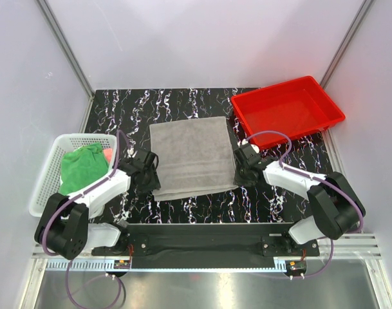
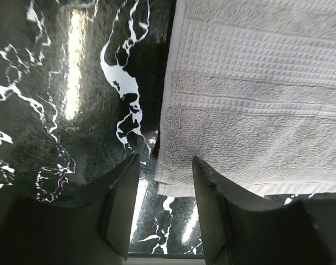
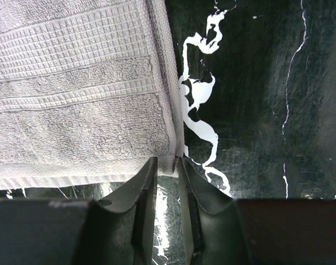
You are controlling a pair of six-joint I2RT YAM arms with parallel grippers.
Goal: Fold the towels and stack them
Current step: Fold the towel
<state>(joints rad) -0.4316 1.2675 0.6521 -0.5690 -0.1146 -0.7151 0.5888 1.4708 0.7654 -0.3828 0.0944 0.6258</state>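
Observation:
A grey towel (image 1: 192,156) lies spread flat on the black marble table. My left gripper (image 1: 152,177) is at its near left corner. In the left wrist view the left gripper (image 2: 166,163) is open, its jaws either side of the corner of the grey towel (image 2: 256,99). My right gripper (image 1: 241,175) is at the near right corner. In the right wrist view the right gripper (image 3: 168,161) is open at the hem of the grey towel (image 3: 74,83). A green towel (image 1: 83,166) and a bit of pink towel (image 1: 109,154) lie in the basket. The pale blue-white towel is out of view.
A white lattice basket (image 1: 44,187) stands at the left edge of the table, beside my left arm. A red tray (image 1: 286,112) stands at the back right. White walls close in the table on three sides.

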